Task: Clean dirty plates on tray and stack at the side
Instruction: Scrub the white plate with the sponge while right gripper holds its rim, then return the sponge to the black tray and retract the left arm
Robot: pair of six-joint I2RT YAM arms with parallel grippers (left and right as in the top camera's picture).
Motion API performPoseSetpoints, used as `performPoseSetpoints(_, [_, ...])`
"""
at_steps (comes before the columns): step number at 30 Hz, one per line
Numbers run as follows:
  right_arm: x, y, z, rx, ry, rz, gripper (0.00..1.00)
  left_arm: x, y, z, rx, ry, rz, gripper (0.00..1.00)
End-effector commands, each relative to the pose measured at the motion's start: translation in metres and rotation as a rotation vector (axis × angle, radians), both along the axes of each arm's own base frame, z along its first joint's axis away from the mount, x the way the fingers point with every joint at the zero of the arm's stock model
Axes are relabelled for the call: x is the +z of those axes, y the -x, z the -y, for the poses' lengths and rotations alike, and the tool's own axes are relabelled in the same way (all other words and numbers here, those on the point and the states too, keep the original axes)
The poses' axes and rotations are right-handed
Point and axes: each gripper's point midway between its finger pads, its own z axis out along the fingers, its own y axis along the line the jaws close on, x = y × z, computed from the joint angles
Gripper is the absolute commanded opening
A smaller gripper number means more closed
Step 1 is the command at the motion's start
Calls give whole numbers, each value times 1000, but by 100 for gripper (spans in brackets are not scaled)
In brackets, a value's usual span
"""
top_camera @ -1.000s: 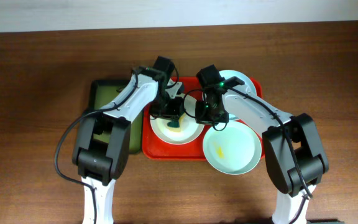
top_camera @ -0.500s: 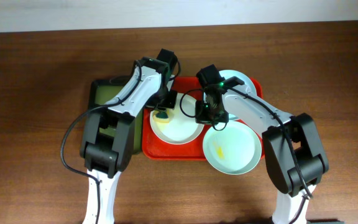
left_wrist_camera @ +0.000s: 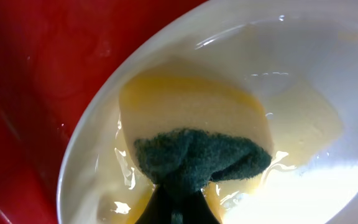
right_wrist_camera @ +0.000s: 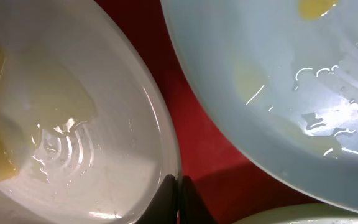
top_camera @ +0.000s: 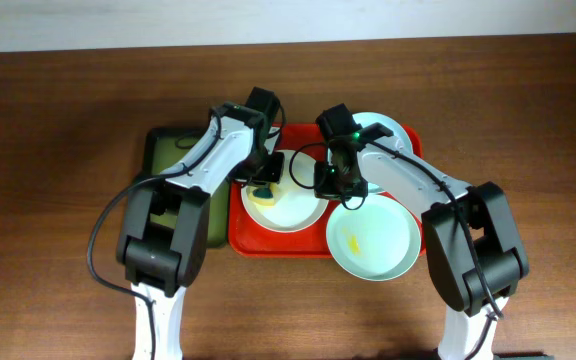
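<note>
The white plate [top_camera: 290, 208] lies on the left half of the red tray [top_camera: 268, 246]. My left gripper [top_camera: 265, 183] is shut on a yellow sponge with a dark green pad [left_wrist_camera: 197, 162] and presses it on the white plate's [left_wrist_camera: 303, 74] left part, which looks wet. My right gripper [top_camera: 330, 186] is shut on the white plate's right rim [right_wrist_camera: 166, 155], as the right wrist view [right_wrist_camera: 179, 193] shows. A mint-green plate with a yellow smear [top_camera: 373, 240] overhangs the tray's front right corner. The other mint-green plate [top_camera: 388, 130] sits at the back right.
A smaller dark green tray [top_camera: 163, 150] lies left of the red tray, partly under my left arm. Bare wooden table surrounds both trays. In the right wrist view a mint-green plate [right_wrist_camera: 278, 74] lies close beside the white plate, with red tray [right_wrist_camera: 191, 130] between them.
My left gripper swept the sponge from the white plate's middle to its left edge, then a little back right. The right gripper has stayed shut on the rim.
</note>
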Motion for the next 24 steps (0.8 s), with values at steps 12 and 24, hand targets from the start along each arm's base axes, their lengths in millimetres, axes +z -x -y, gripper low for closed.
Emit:
performPoseSetpoints(12, [-5,5,-4,19,-11,-15,43,113,-6,-93,124,36,120,0])
performPoseSetpoints(24, [-5,5,-4,19,-11,-16,48,13,38,-166,354,-80,-56,21])
